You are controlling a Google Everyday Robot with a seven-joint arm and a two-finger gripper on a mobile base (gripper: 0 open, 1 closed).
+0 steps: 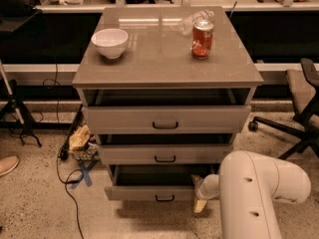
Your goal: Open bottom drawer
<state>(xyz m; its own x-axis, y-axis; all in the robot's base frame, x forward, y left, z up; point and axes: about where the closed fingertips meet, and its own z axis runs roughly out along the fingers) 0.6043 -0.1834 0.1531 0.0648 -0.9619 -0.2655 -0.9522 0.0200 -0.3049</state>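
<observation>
One pale shoe toe [7, 166] lies on the speckled terrazzo floor [35, 208], far to the left of the gripper [201, 200]. Nearer in, a thin black cable [64, 180] snakes across the floor beside a crumpled yellowish bag [79, 138] and a cross of blue tape [84, 174]. Up and to the left of the gripper, a smooth, round white bowl [110, 42] sits on the glossy grey-beige worktop [159, 66].

The bottom drawer [139, 193] is directly left of the gripper and lowest in the cabinet. It has a flat, plain grey-beige front with a small black bar handle [164, 198] and stands out from the carcass with a dark gap showing behind it. Above it are the middle drawer [129, 155] and the wider top drawer [119, 119], each flat-fronted with a black handle.

High above the gripper, a red cylindrical drink can [202, 39] stands upright, with a clear crinkled plastic bottle [192, 20] lying behind it.

The gripper is at the right end of the bottom drawer's front. It is open. It extends from a glossy, rounded white arm [259, 193]. A black office chair [299, 113] stands to the upper right.
</observation>
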